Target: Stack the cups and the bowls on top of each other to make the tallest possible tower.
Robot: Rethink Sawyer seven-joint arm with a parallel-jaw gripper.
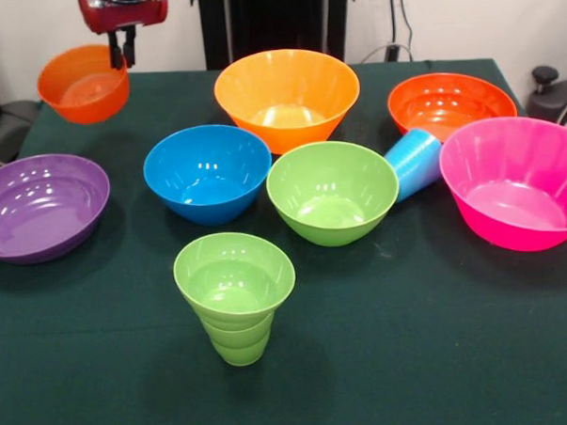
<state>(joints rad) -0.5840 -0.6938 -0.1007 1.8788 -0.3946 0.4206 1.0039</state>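
Front view, gripper: my gripper (122, 48) hangs at the upper left of the frame, fingers closed over the right rim of the small orange bowl (83, 84).
Front view, held bowl: I judge it lifted clear of the table (393, 358), tilted a little, mouth up.
Front view, key relation: every other piece lies below the gripper; nearest are the purple bowl (40, 204), lower left, and the blue bowl (207, 172), left of centre.
Front view, likely base: a wide upright bowl, I judge; the carried bowl would go down mouth up.
Front view, bowls counted: seven — small orange, purple, blue, green bowl (332, 192), yellow-orange bowl (287, 97), red-orange bowl (451, 103), pink bowl (518, 181).
Front view, cups counted: two — lime green cup (235, 292) upright at lower centre; light blue cup (414, 162) on its side, wedged between the green and pink bowls, mouth toward upper right.
Front view, stack: none yet begun.
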